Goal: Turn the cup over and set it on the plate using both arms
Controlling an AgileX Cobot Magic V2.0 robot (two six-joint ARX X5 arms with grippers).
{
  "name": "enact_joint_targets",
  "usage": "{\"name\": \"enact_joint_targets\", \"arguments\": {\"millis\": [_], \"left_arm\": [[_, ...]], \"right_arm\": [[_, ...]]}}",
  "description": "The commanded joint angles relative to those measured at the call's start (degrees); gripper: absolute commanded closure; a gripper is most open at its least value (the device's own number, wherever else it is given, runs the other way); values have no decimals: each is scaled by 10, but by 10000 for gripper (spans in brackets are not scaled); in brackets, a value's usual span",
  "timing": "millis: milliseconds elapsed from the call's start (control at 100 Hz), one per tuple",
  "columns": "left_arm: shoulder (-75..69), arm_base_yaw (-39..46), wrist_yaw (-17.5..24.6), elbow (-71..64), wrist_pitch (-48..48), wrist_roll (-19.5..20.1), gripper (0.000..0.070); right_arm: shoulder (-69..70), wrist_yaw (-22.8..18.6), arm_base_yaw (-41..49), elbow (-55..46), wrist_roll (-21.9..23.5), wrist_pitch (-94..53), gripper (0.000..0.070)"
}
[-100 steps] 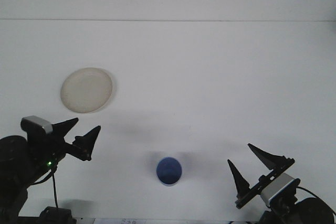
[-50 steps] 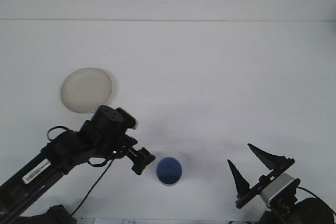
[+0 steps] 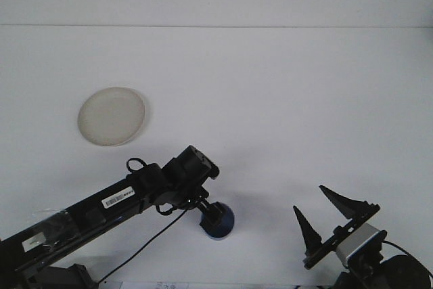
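Note:
A blue cup (image 3: 225, 225) stands on the white table near the front edge, its top hidden by my left arm. My left gripper (image 3: 212, 216) reaches down right over the cup, and the wrist blocks the view of its tips. A round cream plate (image 3: 111, 116) lies flat at the mid left, well apart from the cup. My right gripper (image 3: 329, 213) rests open at the front right, nothing between its two black fingers.
The left arm (image 3: 101, 204) stretches diagonally from the bottom left corner toward the cup, with a black cable hanging beneath it. The table's far edge (image 3: 216, 27) meets a pale wall.
The left arm has swung from its rest pose at the left across to the right and now sits directly over the blue cup, covering its top. The right arm has stayed still.

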Motion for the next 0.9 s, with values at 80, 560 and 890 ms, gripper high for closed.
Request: {"name": "enact_joint_targets", "arguments": {"millis": [80,560,890], "left_arm": [[30,-16,-2,12,10,3,205],[69,-31,-2,21,-4,18,696],[69,-31,-3,67,-30,35,690]], "right_arm": [[1,0,7,2,-1,5,212],[1,0,7,2,-1,5,212],[1,0,7,2,-1,5,212]]}}
